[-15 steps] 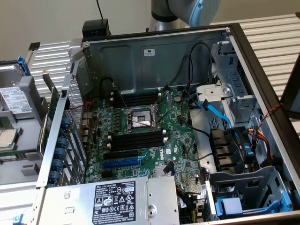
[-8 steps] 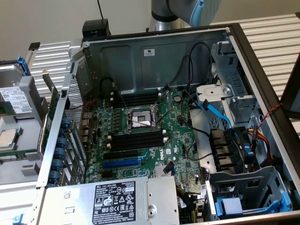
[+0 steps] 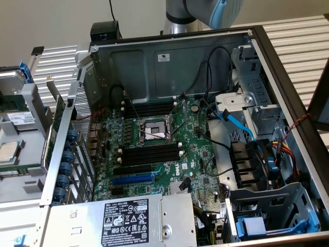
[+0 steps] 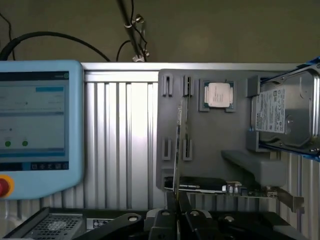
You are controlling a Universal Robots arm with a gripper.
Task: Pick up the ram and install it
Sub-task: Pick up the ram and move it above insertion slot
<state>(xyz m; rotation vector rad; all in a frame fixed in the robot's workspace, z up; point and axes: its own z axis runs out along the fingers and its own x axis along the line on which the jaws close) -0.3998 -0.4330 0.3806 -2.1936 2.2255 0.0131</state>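
Note:
In the wrist view my gripper (image 4: 177, 210) is shut on the ram (image 4: 177, 150). The ram is seen edge-on as a thin dark strip that runs out from between the fingers. Behind it lies the grey parts tray (image 4: 210, 145). In the exterior view the open computer case shows the green motherboard (image 3: 169, 149). Black memory slots (image 3: 151, 154) run beside the processor socket (image 3: 153, 131), with another black set (image 3: 149, 108) on its far side. Part of the arm (image 3: 205, 10) shows above the case.
The tray holds a processor (image 4: 218, 94), a hard drive (image 4: 282, 115) and an expansion card (image 4: 215, 186). A teach pendant (image 4: 35, 125) lies beside it. In the case are a blue slot (image 3: 133, 179), a power supply (image 3: 123, 221), loose cables (image 3: 239, 126) and drive cages (image 3: 257, 103).

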